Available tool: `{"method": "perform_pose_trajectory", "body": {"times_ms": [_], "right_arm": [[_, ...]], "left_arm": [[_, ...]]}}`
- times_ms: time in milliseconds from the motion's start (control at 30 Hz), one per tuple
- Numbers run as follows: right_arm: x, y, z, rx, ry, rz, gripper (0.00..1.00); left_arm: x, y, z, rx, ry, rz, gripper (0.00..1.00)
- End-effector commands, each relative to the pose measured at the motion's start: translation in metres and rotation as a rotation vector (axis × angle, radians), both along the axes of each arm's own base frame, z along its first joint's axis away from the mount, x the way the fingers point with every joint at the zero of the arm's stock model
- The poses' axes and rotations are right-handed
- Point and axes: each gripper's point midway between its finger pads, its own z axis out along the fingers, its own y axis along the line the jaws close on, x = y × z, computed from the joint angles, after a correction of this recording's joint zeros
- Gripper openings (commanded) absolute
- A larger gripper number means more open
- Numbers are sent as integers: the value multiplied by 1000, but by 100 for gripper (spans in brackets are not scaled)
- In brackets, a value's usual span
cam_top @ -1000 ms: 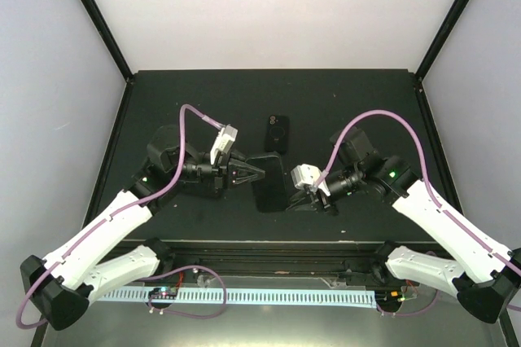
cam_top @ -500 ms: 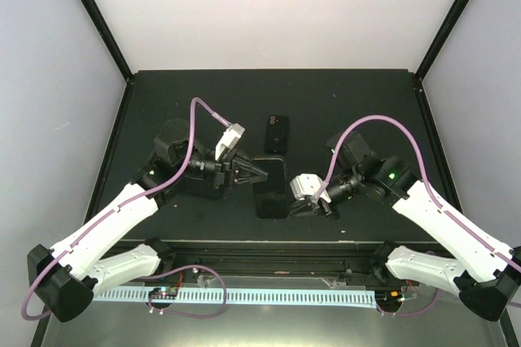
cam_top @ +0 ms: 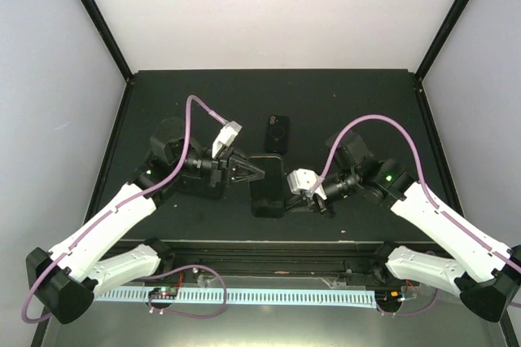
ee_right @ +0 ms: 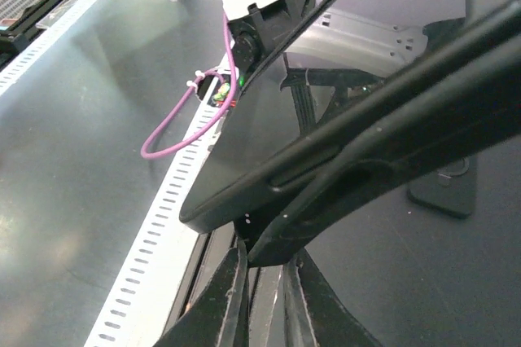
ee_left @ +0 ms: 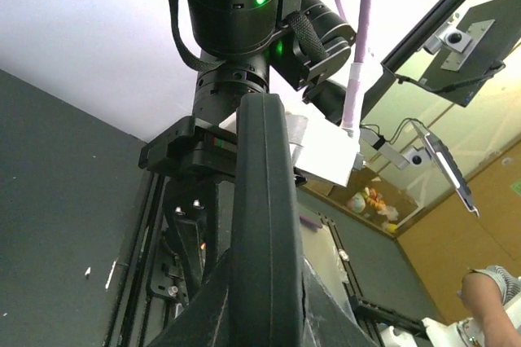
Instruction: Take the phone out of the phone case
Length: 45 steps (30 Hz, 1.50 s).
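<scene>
A black phone (cam_top: 267, 184) in its black phone case hangs just above the table between both arms. My left gripper (cam_top: 259, 173) is shut on its left edge; in the left wrist view that matte edge (ee_left: 260, 184) rises straight up out of the left gripper (ee_left: 264, 282). My right gripper (cam_top: 288, 197) is shut on the near right corner. In the right wrist view the glossy phone (ee_right: 260, 143) stands slightly apart from the phone case (ee_right: 407, 119) at that corner. There the right gripper (ee_right: 269, 253) pinches the case's rim.
A small black device (cam_top: 277, 132) lies flat on the dark table (cam_top: 358, 94) just beyond the phone, and shows in the right wrist view as a dark slab (ee_right: 444, 196). White walls stand behind and at both sides. A perforated white rail (cam_top: 269, 296) runs along the near edge.
My right gripper has moved left with the phone's near right corner and closed a little tighter. The phone has swung straighter. The left gripper has kept its hold and barely shifted.
</scene>
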Motion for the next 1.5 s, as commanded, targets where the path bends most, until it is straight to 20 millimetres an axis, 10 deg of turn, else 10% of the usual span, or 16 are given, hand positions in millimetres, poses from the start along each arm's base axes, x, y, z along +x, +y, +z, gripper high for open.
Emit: {"method": "perform_pose_trajectory", "body": {"times_ms": [0,267,700,1467], "right_arm": [[51,16,10,82,-108,-183,4],[91,15,20,122,3,-380,23],[80,15,57,137,119,-370,53],[103,28,95,227,170,-414,67]], "left_arm": [[-26,8,35,-63,-62,-85,2],[-23,8,27,-69,-69,-53,2],[4,4,-15,-61,-80,106,2],[-3,-19,-63,-81,31,82,2]]}}
